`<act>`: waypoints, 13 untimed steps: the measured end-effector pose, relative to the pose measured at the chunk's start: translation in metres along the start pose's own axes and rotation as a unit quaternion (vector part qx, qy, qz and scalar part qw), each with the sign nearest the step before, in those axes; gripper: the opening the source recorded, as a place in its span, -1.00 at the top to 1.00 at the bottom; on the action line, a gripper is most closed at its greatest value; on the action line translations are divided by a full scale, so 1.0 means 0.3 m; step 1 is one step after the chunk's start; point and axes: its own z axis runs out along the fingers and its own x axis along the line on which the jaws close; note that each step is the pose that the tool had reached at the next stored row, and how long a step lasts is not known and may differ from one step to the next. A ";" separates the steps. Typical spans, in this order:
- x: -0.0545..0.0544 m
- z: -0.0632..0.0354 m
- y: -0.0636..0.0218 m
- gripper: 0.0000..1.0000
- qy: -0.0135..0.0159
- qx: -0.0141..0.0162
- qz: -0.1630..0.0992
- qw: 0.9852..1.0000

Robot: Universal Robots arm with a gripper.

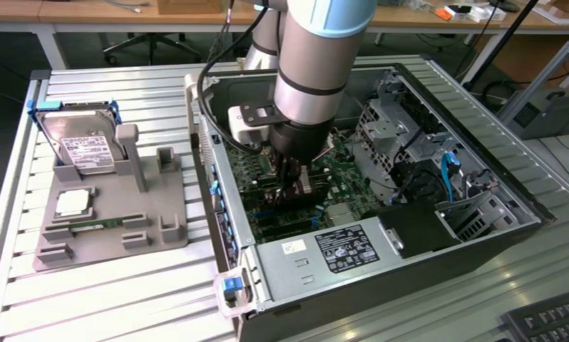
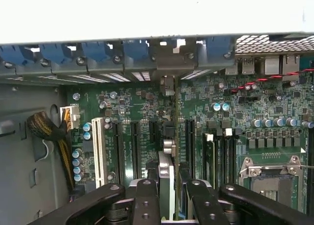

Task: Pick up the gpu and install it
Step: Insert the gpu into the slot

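GPU being seated in the motherboard slot

On the exterior view's left, the grey fixture [image 1: 113, 214] holds the hard drive [image 1: 83, 146]; rightward, inside the PC case [image 1: 361, 263], the gripper [image 2: 169, 198] clamps the gpu [image 2: 167, 151] edge-on over the motherboard [image 2: 142, 112], not released.

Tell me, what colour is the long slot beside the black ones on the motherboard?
White, seen best in the wrist view.

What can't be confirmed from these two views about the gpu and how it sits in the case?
- Exterior view: the arm and gripper cover most of the gpu; its lower edge and the slot under it are hidden.
- Wrist view: the gpu shows edge-on between the fingers; whether it has entered a motherboard slot is cut off.
- Exterior view: hard drive label is too small to read.
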 end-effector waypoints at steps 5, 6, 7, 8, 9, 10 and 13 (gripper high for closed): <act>-0.004 -0.008 0.003 0.47 -0.005 0.000 -0.016 1.000; -0.004 -0.008 0.003 0.47 -0.005 0.000 -0.016 1.000; -0.004 -0.007 0.003 0.47 -0.005 0.000 -0.016 1.000; -0.004 -0.007 0.003 0.47 -0.005 0.000 -0.016 1.000; -0.004 -0.007 0.003 0.47 -0.005 0.000 -0.016 1.000; -0.004 -0.006 0.003 0.47 -0.005 0.000 -0.016 1.000; -0.004 -0.001 0.003 0.47 -0.004 0.000 -0.016 1.000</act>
